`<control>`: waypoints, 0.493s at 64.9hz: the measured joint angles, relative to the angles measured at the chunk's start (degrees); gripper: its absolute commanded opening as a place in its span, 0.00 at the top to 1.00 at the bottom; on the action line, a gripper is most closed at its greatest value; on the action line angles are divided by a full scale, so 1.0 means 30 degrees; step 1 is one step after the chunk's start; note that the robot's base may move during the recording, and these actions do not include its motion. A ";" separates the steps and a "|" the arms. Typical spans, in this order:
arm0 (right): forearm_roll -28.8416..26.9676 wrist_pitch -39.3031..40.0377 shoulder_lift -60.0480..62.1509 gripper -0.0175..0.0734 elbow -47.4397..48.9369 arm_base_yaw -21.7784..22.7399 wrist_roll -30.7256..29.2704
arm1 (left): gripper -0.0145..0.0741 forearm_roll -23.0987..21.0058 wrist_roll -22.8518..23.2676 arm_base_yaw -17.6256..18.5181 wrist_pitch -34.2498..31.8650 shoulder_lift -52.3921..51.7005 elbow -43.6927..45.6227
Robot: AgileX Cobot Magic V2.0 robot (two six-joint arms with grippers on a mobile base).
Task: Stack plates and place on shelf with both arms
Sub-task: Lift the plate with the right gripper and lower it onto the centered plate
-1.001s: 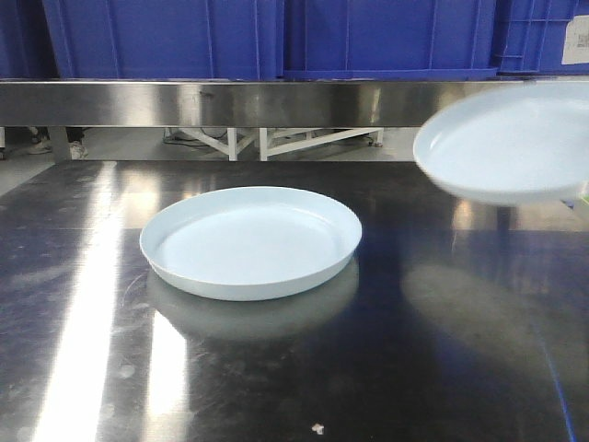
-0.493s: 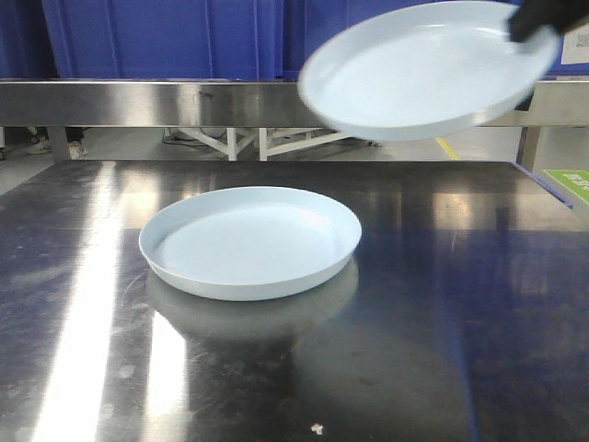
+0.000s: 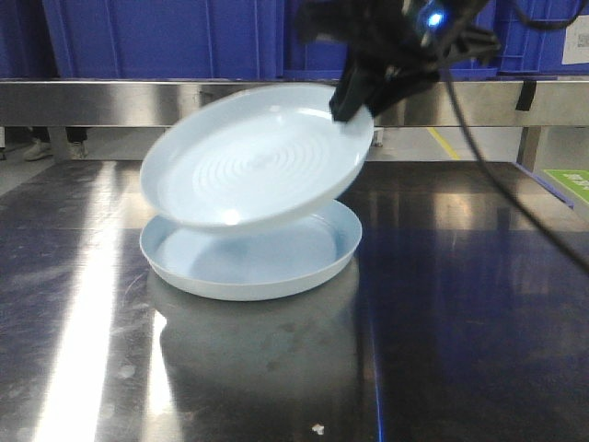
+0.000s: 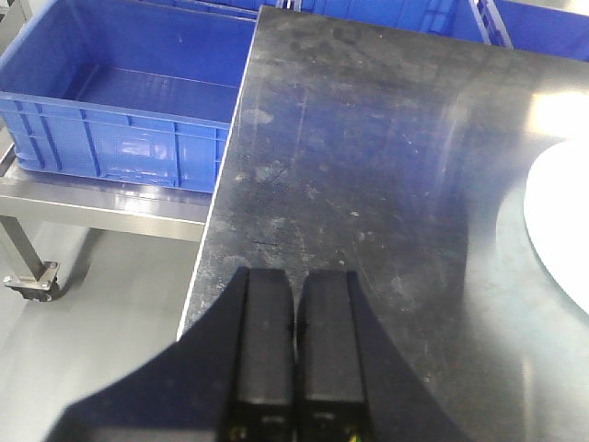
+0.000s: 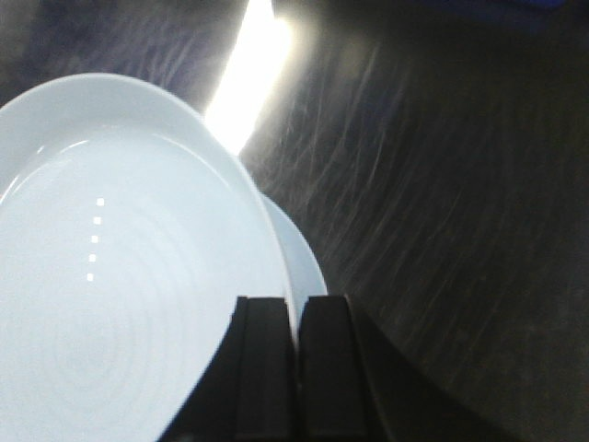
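One pale blue-white plate [image 3: 262, 269] lies flat on the steel table [image 3: 460, 304]. A second plate [image 3: 248, 161] hangs tilted just above it, its left side low and near the lower plate's rim. My right gripper [image 3: 354, 99] is shut on that plate's upper right rim. In the right wrist view its fingers [image 5: 294, 308] pinch the rim of the held plate [image 5: 120, 276], with the lower plate [image 5: 302, 253] peeking out beyond. My left gripper [image 4: 294, 285] is shut on nothing near the table's left edge; a plate's edge [image 4: 563, 230] shows at the far right.
A steel shelf [image 3: 138, 101] runs along the back with blue crates [image 3: 156, 37] on it. Another blue crate [image 4: 110, 120] sits on a low cart left of the table edge [image 4: 216, 221]. The right arm's cable [image 3: 515, 198] hangs over the table's right half.
The right arm has carried its plate from the far right, up and leftward, then down to just over the plate on the table. The lower plate has not moved.
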State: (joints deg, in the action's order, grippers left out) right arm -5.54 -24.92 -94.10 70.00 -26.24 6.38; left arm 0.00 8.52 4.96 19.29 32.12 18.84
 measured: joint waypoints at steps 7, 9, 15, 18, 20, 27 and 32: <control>0.0000 0.0000 -0.0631 0.79 0.0000 0.0000 0.0000 | 0.74 0.0000 0.0000 0.0000 0.0000 0.0000 0.0000; 0.0000 0.0039 -0.0714 0.79 0.0000 0.0000 0.0000 | 0.74 0.0000 0.0000 0.0000 0.0000 0.0000 0.0000; 0.0000 0.0133 -0.1039 0.79 0.0000 -0.0049 0.0000 | 0.74 0.0000 0.0000 0.0000 0.0000 0.0000 0.0000; 0.0000 0.0211 -0.1084 0.79 0.0000 -0.0096 0.0000 | 0.74 0.0000 0.0000 0.0000 0.0000 0.0000 0.0000; 0.0000 0.0253 -0.1084 0.79 0.0000 -0.0143 0.0000 | 0.74 0.0000 0.0000 0.0000 0.0000 0.0000 0.0000; 0.0000 0.0564 -0.1084 0.79 0.0000 -0.0306 0.0000 | 0.74 0.0000 0.0000 0.0000 0.0000 0.0000 0.0000; 0.0000 0.0593 -0.1084 0.79 0.0000 -0.0384 0.0000 | 0.74 0.0000 0.0000 0.0000 0.0000 0.0000 0.0000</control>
State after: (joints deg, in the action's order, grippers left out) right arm -5.54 -23.14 -97.35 70.00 -27.39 6.38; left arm 0.00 8.52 4.96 19.29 32.12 18.84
